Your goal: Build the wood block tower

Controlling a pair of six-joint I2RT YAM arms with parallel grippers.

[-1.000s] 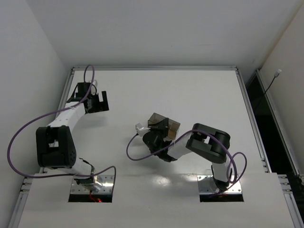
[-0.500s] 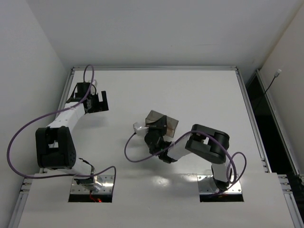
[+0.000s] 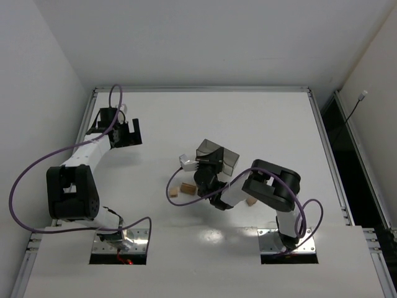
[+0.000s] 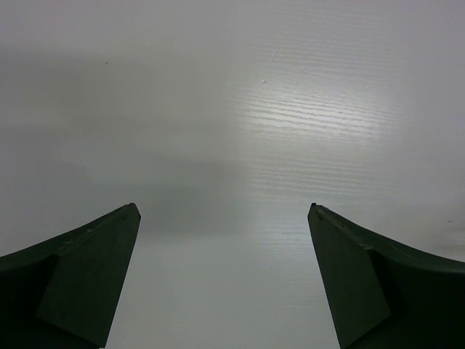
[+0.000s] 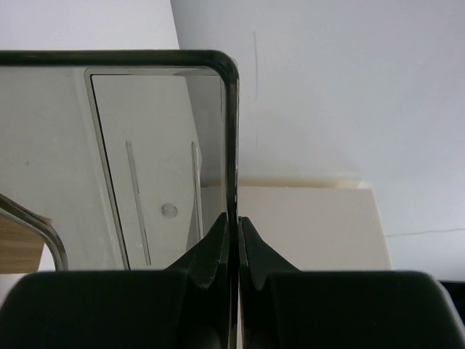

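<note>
Three small light-brown wood blocks lie loose on the white table: two close together point(image 3: 174, 192) point(image 3: 186, 188) left of my right arm, and one point(image 3: 251, 201) beside its forearm. My right gripper point(image 3: 206, 176) point(image 5: 234, 218) is shut on the side wall of a dark grey translucent plastic box point(image 3: 217, 158) point(image 5: 231, 131) and holds it tipped above the table. A light-brown patch that may be a block point(image 5: 20, 244) shows through the box at lower left. My left gripper point(image 3: 127, 133) point(image 4: 224, 208) stands open and empty over bare table at the far left. The tower is out of view.
The table point(image 3: 260, 124) has a raised metal rim point(image 3: 201, 89) along its back and sides. White walls close in the left, back and right. Purple cables point(image 3: 180, 198) loop beside both arms.
My right gripper has turned and tipped the plastic box, and the wood blocks that were inside it now lie scattered on the table. The left arm has not moved.
</note>
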